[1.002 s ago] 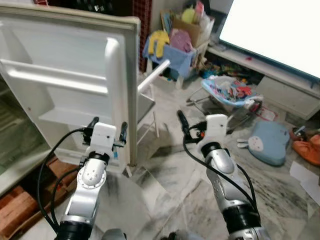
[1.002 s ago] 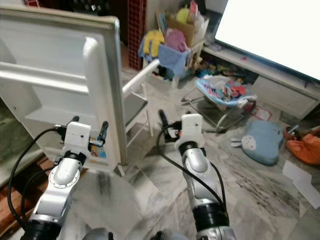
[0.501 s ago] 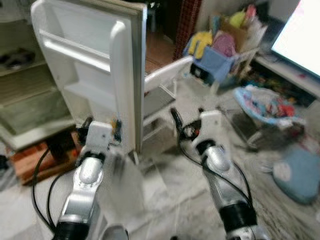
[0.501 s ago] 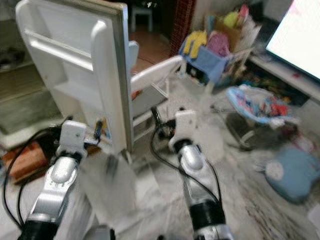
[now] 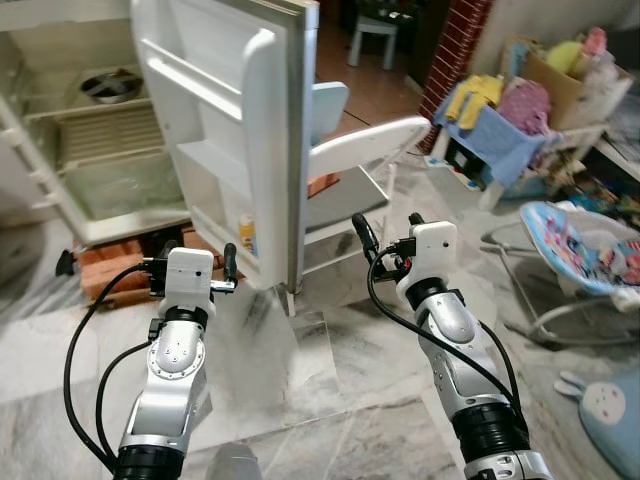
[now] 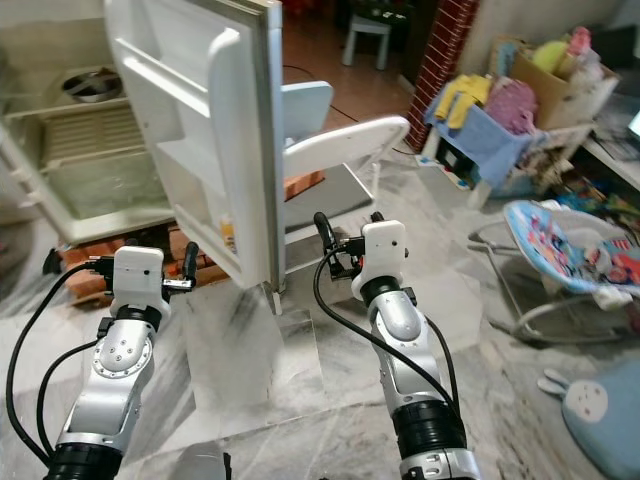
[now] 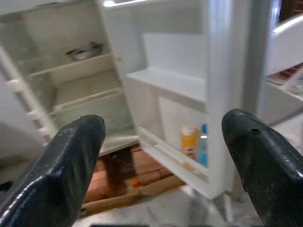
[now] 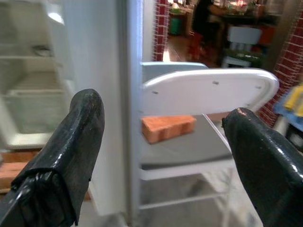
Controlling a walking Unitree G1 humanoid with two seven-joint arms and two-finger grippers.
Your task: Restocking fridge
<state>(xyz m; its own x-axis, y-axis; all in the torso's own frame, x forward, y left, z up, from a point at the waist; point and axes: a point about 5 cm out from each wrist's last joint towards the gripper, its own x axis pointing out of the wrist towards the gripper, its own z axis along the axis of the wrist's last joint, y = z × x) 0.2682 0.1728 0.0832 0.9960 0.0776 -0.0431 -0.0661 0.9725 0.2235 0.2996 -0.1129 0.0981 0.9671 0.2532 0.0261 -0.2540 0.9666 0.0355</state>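
The fridge (image 5: pixel 90 150) stood with its door (image 5: pixel 235 130) swung wide, edge-on to the robot, and from where I stood the restocking looked barely begun. Inside sat a metal bowl (image 5: pixel 108 86) on the upper shelf above a wire rack, with the space beneath looking bare; down in the bottom door pocket stood a yellow-capped bottle (image 7: pixel 190 141) touching a blue one (image 7: pixel 202 144). The pockets above them were bare. The left gripper (image 5: pixel 190 272) hung in front of the lower door, fingers spread apart and holding nothing. The right gripper (image 5: pixel 385 232) was raised beside the door's outer edge, likewise splayed and empty, pointing toward a white chair (image 5: pixel 350 165) just behind the door with a brick (image 8: pixel 168 127) resting on its seat. I could see no groceries waiting near the robot, so I judged that the opening was done and nearly all of the work remained: fetching items, carrying them over and setting them on the shelves. A baby bouncer (image 5: pixel 585 265) and a heap of toys and clothes (image 5: pixel 520 100) cluttered the floor off to the robot's right.
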